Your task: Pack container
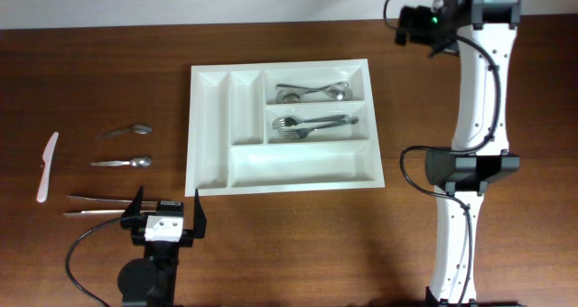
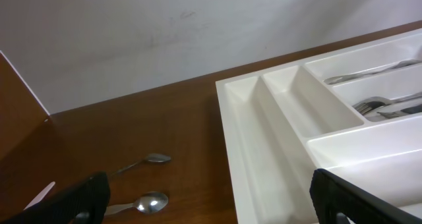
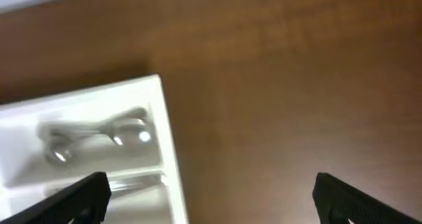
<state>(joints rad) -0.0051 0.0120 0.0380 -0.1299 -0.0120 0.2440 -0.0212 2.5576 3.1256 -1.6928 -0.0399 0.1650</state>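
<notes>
The container (image 1: pixel 193 126) is a large white tray in the middle of the table. Two spoons (image 1: pixel 312 92) lie in its top long compartment and forks (image 1: pixel 312 123) in the middle one. The bottom long compartment and both narrow upright ones look empty. My left gripper (image 1: pixel 167 204) stands open just off the tray's front left corner, nothing between its fingers (image 2: pixel 79 197). The left wrist view shows the container (image 2: pixel 227 118) to the right. My right gripper (image 1: pixel 418 24) is open beyond the tray's far right corner, over bare wood. Its wrist view shows the container rim (image 3: pixel 168 151) and the spoons (image 3: pixel 125 132).
Loose cutlery lies left of the tray: a white plastic knife (image 1: pixel 47 167), two metal spoons (image 1: pixel 126 130) (image 1: pixel 122 162), and two long thin metal pieces (image 1: pixel 97 206) beside my left gripper. The left wrist view shows both spoons (image 2: pixel 148 159) (image 2: pixel 148 202). The right arm (image 1: pixel 470 162) stretches along the table's right side.
</notes>
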